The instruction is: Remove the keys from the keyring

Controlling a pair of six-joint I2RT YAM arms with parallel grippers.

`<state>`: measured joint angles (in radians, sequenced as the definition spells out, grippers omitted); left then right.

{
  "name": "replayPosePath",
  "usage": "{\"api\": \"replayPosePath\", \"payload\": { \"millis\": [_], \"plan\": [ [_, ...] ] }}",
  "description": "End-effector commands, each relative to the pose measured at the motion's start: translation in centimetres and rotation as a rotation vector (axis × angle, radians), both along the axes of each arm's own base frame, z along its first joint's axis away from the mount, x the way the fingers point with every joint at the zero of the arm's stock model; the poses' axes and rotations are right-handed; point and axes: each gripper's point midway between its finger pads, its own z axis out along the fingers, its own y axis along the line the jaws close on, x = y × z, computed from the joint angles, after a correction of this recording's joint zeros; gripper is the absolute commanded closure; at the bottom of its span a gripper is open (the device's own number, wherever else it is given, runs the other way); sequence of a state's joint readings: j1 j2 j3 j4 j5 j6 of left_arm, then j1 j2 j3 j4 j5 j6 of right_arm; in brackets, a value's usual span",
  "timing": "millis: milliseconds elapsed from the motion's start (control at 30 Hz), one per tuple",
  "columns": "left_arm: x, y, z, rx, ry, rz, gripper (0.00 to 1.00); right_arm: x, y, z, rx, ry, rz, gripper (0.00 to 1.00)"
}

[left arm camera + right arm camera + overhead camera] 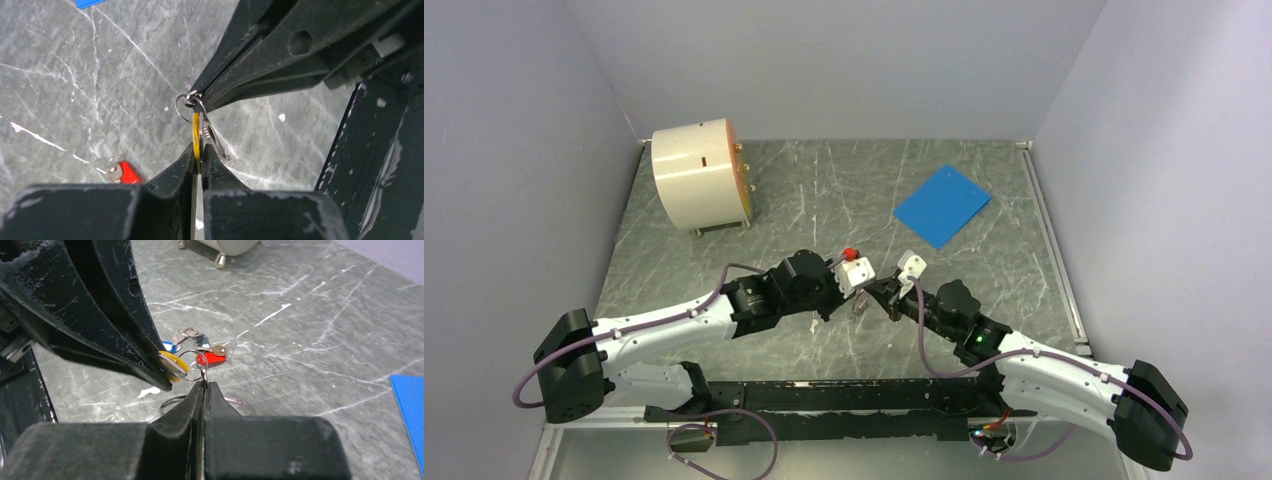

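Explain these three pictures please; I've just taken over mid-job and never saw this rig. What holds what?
Two robot arms share a grey table. The wide picture looks down from above; the other two come from a camera on each wrist, its own black fingers at the bottom. The left gripper is shut on the yellow-tagged key. The right gripper is shut on the keyring, pinching a small wire loop. A red-tagged key lies on the table beside other small keys. Farther back sit a cream drum and a blue sheet.

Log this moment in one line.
left gripper: shut on yellow key | right gripper: shut on keyring | red key: lying on table
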<state>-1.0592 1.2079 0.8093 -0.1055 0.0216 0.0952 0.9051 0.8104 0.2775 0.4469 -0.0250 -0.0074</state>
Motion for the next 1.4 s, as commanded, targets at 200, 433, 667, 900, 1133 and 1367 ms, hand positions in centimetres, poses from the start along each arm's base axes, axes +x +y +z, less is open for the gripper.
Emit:
{"api": "replayPosePath", "payload": {
  "millis": [200, 433, 667, 900, 1133, 1367],
  "plan": [
    [1.2, -2.0, 1.4, -0.243, 0.08, 0.169, 0.83, 1.1, -0.9, 1.0, 0.045, 0.02, -0.121, 1.0],
    [1.1, -1.4, 0.4, -0.266, 0.077, 0.183, 0.77, 0.8, -0.7, 1.0, 0.032, 0.01, -0.11, 1.0],
    [1.3, -1.4, -0.4, -0.289, 0.07, 0.199, 0.64, 0.5, -0.3, 1.0, 0.02, 0.011, -0.099, 1.0],
    [1.0, -1.5, 0.4, -0.332, 0.067, 0.179, 0.6, 0.6, -0.4, 0.9, 0.009, 0.011, -0.109, 1.0],
    [0.9, -2.2, -0.5, -0.307, 0.072, 0.152, 0.56, 0.5, -0.1, 0.9, 0.008, 0.015, -0.106, 1.0],
    [0.7, -2.7, -2.0, -0.281, 0.066, 0.115, 0.58, 0.4, -0.2, 1.1, 0.015, 0.017, -0.11, 1.0]
  ]
}}
